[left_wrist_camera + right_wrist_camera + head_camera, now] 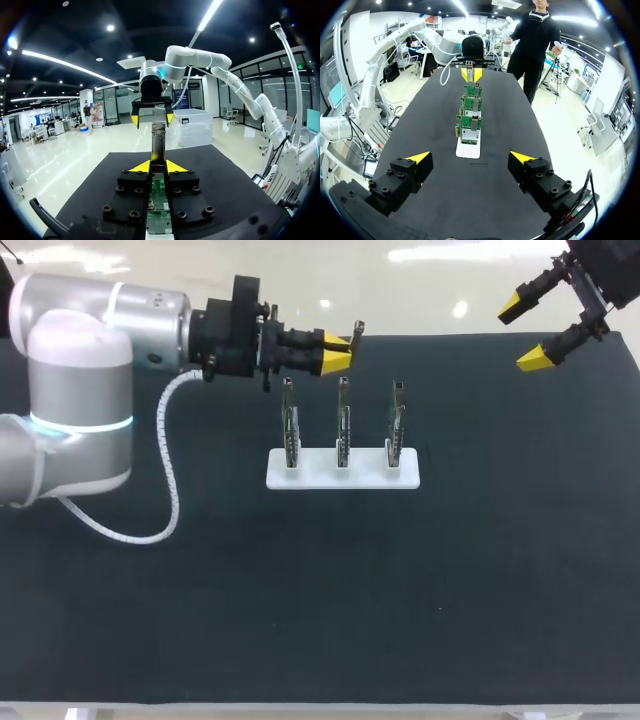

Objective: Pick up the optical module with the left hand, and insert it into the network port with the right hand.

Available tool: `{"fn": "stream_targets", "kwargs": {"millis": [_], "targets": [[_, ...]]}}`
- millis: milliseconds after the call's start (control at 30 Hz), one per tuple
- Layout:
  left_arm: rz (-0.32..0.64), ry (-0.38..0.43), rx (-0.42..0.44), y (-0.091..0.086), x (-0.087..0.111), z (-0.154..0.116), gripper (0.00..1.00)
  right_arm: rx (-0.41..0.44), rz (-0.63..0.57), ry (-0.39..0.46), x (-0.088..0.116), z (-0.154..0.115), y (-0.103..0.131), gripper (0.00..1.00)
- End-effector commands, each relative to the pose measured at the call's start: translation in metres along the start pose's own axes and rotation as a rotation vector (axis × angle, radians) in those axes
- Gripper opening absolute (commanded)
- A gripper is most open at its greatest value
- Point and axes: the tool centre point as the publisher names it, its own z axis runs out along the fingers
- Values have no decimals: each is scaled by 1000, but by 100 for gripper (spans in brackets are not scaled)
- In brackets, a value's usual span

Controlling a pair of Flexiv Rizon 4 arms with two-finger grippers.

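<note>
While you watch from the head camera, your left claw grips the optical module up off the tabletop, just behind the three upright boards on their white base. Your right claw hangs wide open, well apart at the far right corner.

Over to the left wrist: both yellow tips pinch the module from two sides, its free end pointing ahead at the spread right claw facing it.

Now the right wrist: nothing sits between its fingers, and the boards line up ahead with the left claw beyond them.

Pickup looks done, so the handover comes next. Bring the right claw in, close it on the module's free end, then release the left. The network port is too small to pick out.
</note>
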Motion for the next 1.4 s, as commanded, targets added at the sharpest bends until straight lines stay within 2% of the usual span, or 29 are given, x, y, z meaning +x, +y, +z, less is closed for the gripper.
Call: {"fn": "stream_targets", "kwargs": {"millis": [33, 833, 967, 1200, 1400], "targets": [[3, 2, 20, 6, 1, 0, 0, -1, -1, -1, 0, 0, 0, 100], [6, 5, 19, 6, 1, 0, 0, -1, -1, -1, 0, 0, 0, 100], [6, 5, 19, 6, 1, 0, 0, -2, 38, 12, -16, 1, 3, 100], [6, 5, 19, 6, 1, 0, 0, 23, 77, 53, -62, 15, 10, 100], [6, 5, 19, 6, 1, 0, 0, 29, 125, 34, -95, 31, 8, 100]]}}
